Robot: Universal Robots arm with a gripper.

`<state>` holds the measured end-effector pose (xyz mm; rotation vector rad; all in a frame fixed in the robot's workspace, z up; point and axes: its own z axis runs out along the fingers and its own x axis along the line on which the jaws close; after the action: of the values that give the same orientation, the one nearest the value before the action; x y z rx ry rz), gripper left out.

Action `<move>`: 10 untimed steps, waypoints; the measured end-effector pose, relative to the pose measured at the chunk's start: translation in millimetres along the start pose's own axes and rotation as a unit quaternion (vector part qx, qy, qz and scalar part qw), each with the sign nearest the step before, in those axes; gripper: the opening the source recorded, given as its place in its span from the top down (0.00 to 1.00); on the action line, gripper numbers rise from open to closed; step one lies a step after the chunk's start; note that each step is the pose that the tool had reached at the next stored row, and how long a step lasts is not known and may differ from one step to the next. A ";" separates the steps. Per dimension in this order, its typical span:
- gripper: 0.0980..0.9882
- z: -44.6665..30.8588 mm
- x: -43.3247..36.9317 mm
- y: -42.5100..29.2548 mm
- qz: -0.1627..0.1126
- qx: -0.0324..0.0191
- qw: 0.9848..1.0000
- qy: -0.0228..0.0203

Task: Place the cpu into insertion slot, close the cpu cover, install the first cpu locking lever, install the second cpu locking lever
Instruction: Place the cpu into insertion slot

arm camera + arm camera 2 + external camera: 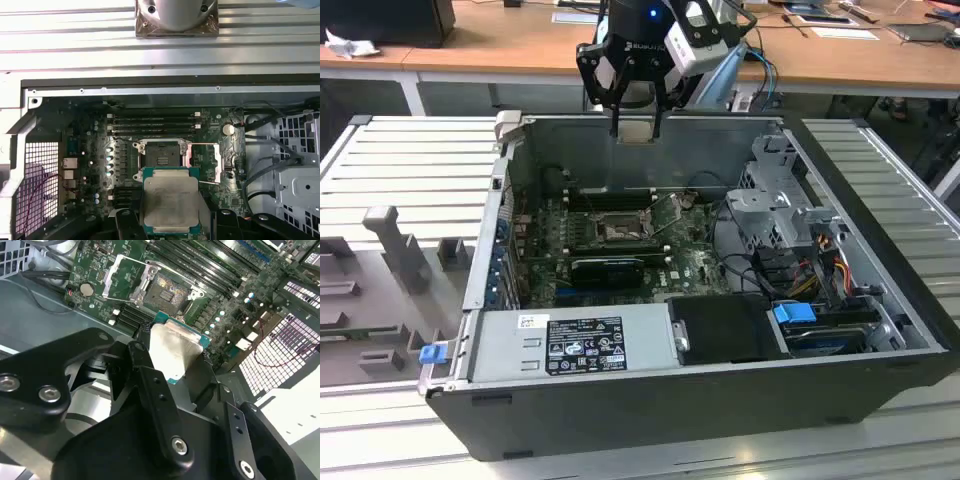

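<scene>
The step in hand was judged to be placing the cpu (637,131) into the insertion slot (618,230), and none of the later steps was done. In the exterior view the claw (637,126) hung above the far rim of the open computer case (670,410), which stood on the slatted desk (410,160), and the slot lay on the green board at about six o'clock from it, well apart and lower. The claw's two black fingers were closed only as far as the chip's width, pinching it by opposite edges; the second wrist view showed one finger (145,347) tight against the chip's side, with the silvery face uncovered between them. In the first wrist view the cpu cover (216,162) stood swung open just beside the slot, leaving the dark centre bare. Doing this well probably meant keeping the chip level, squaring its edges to the black frame before any descent, coming straight down rather than sliding across the contacts, and letting go only once it sat flat. A tilted entry looked like the main hazard.
</scene>
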<state>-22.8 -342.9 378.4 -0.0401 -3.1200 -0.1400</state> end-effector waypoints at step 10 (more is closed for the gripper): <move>0.52 0.9 0.0 -0.1 0.022 0.000 1.000 -0.002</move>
<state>-22.8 -342.9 377.5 -0.1082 -3.1197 -0.1406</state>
